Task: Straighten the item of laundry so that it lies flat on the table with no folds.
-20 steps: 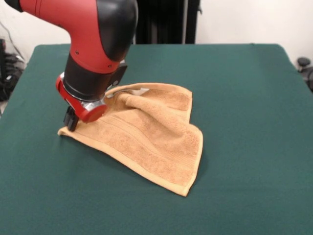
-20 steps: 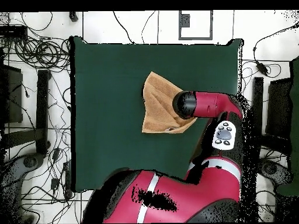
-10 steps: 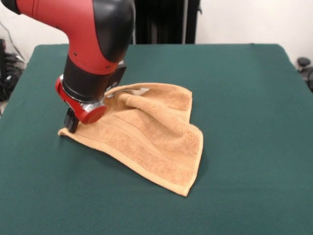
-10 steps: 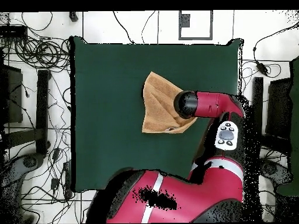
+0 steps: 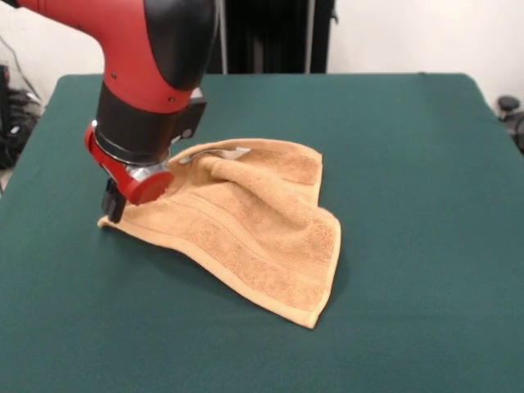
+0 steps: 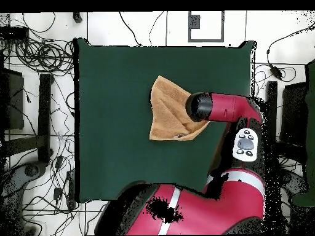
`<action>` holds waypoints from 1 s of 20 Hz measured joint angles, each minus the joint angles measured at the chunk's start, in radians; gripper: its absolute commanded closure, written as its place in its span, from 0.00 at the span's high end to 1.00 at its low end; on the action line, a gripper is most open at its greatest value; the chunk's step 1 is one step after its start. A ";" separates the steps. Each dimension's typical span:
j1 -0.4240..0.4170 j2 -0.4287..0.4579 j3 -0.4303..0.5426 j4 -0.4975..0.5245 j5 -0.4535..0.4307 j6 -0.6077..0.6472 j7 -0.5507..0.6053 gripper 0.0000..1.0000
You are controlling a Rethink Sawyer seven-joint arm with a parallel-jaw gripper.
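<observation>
The tan towel (image 5: 246, 221) lies on the green table (image 5: 409, 164), crumpled, with a raised fold running from its far edge toward the middle. A small white tag (image 5: 237, 151) shows at that far edge. My gripper (image 5: 111, 206) is down at the towel's left corner, right at the cloth, and the red wrist covers most of it. Whether it holds the corner does not show. From overhead, the towel (image 6: 167, 114) sits right of the middle of the table (image 6: 111, 92), and the arm's round head (image 6: 200, 106) hides its right corner and the gripper.
The arm's big red body (image 6: 197, 209) overhangs the table's bottom edge in the overhead view. Cables (image 6: 43, 55) and chairs (image 6: 24, 129) surround the table on the floor. Dark stands (image 5: 278, 37) rise behind the far edge in the front view.
The wrist has shifted slightly left in the front view, and toward the table's right edge from overhead. The towel's shape and place look the same.
</observation>
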 measured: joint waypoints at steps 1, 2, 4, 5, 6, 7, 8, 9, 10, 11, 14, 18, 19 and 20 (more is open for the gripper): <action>-0.002 -0.006 0.003 0.000 0.000 0.000 0.000 0.00; -0.007 -0.021 0.009 0.000 0.000 0.006 0.000 0.00; -0.009 -0.031 0.013 0.000 0.000 0.013 0.000 0.00; -0.009 -0.039 0.016 0.000 0.000 0.023 0.000 0.00; -0.010 -0.054 0.027 0.000 0.001 0.049 0.000 0.00; -0.009 -0.057 0.029 0.001 0.001 0.055 0.000 0.00; -0.009 -0.063 0.034 0.000 0.002 0.067 0.000 0.00; -0.008 -0.070 0.038 0.000 0.002 0.085 0.000 0.00; -0.007 -0.073 0.040 0.000 0.002 0.092 0.000 0.00; -0.003 -0.081 0.042 0.000 0.001 0.104 0.000 0.00; -0.001 -0.089 0.043 0.000 0.000 0.104 0.000 0.00; 0.005 -0.088 0.043 0.000 0.000 0.101 0.000 0.00; 0.007 -0.084 0.043 0.000 0.000 0.096 0.000 0.00; 0.009 -0.081 0.043 0.000 0.000 0.092 0.000 1.00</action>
